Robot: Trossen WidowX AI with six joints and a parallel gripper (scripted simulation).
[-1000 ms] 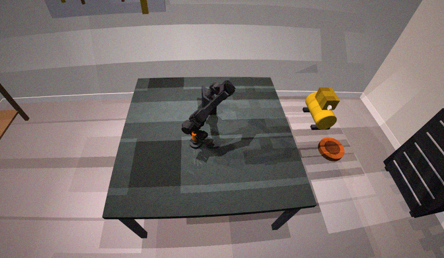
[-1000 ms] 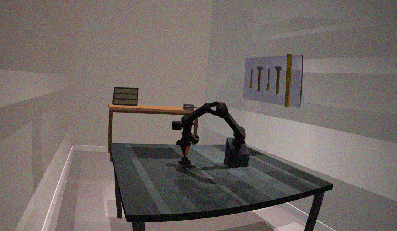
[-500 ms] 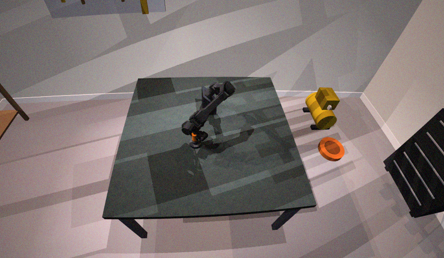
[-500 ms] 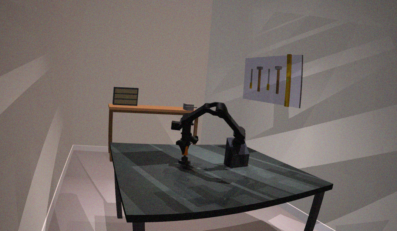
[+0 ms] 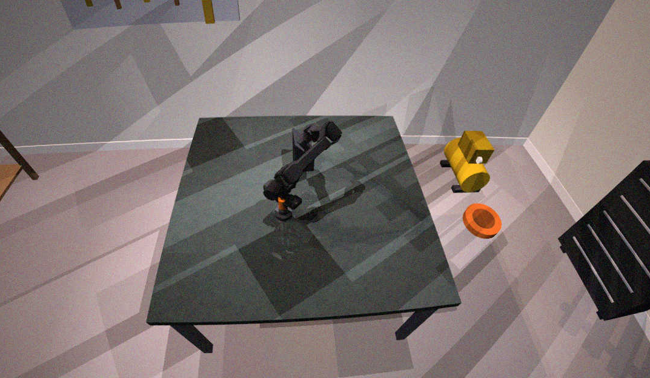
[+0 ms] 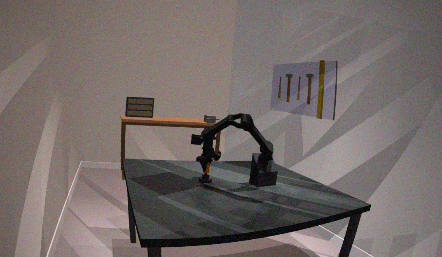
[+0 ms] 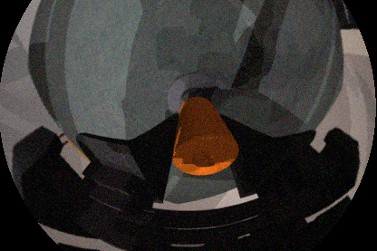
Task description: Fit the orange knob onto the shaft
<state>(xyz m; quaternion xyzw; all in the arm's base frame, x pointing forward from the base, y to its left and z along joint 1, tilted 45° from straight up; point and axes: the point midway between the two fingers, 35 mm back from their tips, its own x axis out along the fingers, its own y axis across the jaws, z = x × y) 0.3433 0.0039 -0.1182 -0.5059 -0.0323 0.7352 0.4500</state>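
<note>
The orange knob (image 5: 281, 205) (image 6: 207, 167) (image 7: 205, 138) is upright between the fingers of my gripper (image 5: 280, 202) (image 6: 206, 169) (image 7: 198, 117), which is shut on it. The round dark pedestal (image 5: 283, 216) (image 6: 205, 180) (image 7: 176, 97) stands on the table directly below. In the exterior view, a short dark section shows between the knob's lower end and the pedestal's base, so the knob is above the base. The knob looks roughly centred over the pedestal. The shaft's flat side and the knob's hole are hidden, and whether the shaft's tip is inside the hole cannot be told.
The dark table (image 5: 313, 286) (image 6: 184, 223) carries the arm's base block (image 6: 263, 177), which stands behind the pedestal as seen from the top view. A yellow figure (image 5: 458, 162) and an orange ring (image 5: 472, 228) are off the table to the right.
</note>
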